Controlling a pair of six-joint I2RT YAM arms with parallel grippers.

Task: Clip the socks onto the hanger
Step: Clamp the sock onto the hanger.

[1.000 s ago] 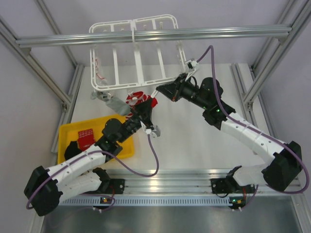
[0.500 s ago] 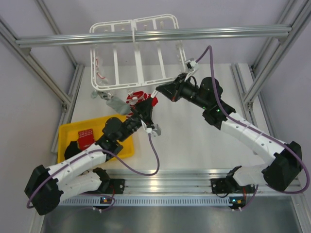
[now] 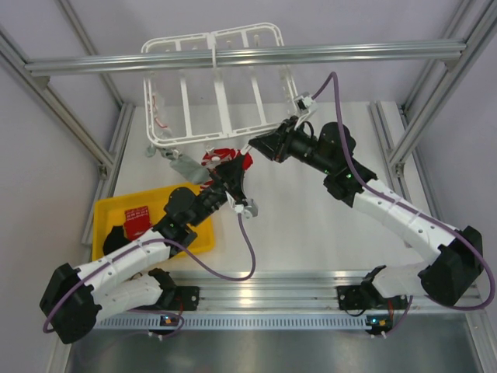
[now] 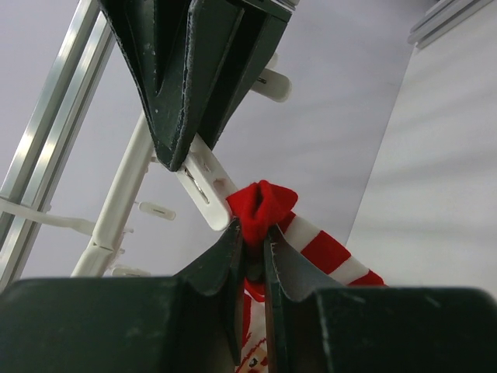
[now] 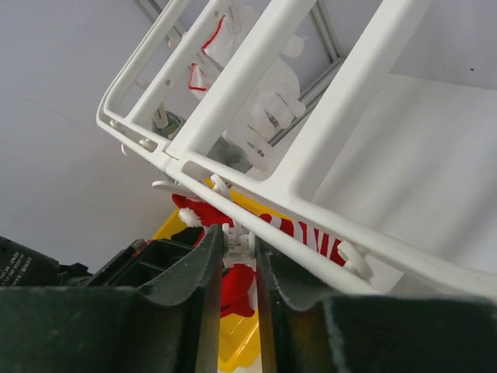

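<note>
Sock (image 4: 264,206), red with white stripes, hangs in the air just below the near edge of the hanger (image 5: 248,70). Its bunched red edge is clamped between the fingers of the left tool (image 4: 252,242), and the striped length trails down and away behind them. In the left wrist view, the fold that sticks up past those fingers sits right beside the lower tip of a white clip (image 4: 203,183), touching it or very nearly so; which one cannot be told. The clip's long axis slants from that tip up and to the left, where the right tool (image 5: 236,237) is easing its squeeze on its upper end. Whether that squeeze has parted the clip's mouth is not clear in any view. The coming move seems to turn on the clip: it probably closes on the fold as the right tool opens, and the left tool, still carrying the sock, then lets go. The fold looks slightly to the right of the tip. Farther out, a second sock (image 3: 138,215) lies in the yellow tray (image 3: 105,214) on the desk.
</note>
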